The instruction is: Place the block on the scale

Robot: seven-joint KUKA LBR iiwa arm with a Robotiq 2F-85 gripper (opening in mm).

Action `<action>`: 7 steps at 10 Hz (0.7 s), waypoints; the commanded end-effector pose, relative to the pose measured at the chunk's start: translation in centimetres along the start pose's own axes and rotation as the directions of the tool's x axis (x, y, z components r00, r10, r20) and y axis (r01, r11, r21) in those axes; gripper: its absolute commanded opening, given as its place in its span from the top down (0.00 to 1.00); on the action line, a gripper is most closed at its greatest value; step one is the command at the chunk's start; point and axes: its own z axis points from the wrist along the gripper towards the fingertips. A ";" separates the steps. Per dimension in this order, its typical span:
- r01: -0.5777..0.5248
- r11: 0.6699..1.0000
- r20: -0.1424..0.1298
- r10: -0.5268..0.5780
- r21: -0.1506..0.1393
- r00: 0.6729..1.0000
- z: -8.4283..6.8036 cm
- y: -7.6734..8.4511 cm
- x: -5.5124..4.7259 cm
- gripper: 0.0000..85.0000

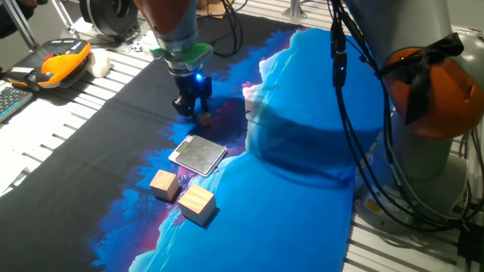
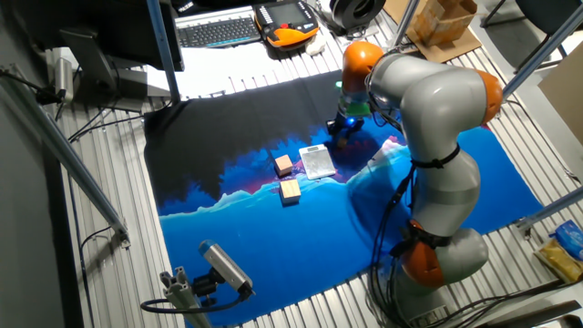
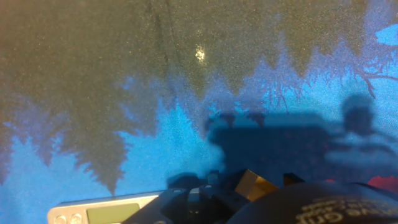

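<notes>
Scale (image 3: 99, 213) display in hand view

No readable text, labels or numbers anywhere. Faint embossed lettering on black gripper housing (image 3: 339, 210) at bottom of hand view, too blurred to read. Display window on scale (image 3: 102, 213) blank. Orange pendant (image 1: 64, 62) markings too small to tell.

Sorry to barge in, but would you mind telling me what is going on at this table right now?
The arm's hand is down at the cloth, its fingers around the small block, just behind the scale. Whether the block is gripped or lifted yet is hard to tell. The scale's top is bare, so the block is not on it yet. Two larger cubes sit untouched in front of the scale.
</notes>
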 end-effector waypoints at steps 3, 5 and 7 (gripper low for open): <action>0.007 1.000 -0.041 -0.006 0.017 0.999 0.0 0.0 0.0 1.00; 0.004 1.000 -0.040 -0.003 0.009 0.999 0.0 0.0 0.0 1.00; 0.019 0.999 -0.006 -0.019 0.049 1.000 0.0 0.0 0.0 1.00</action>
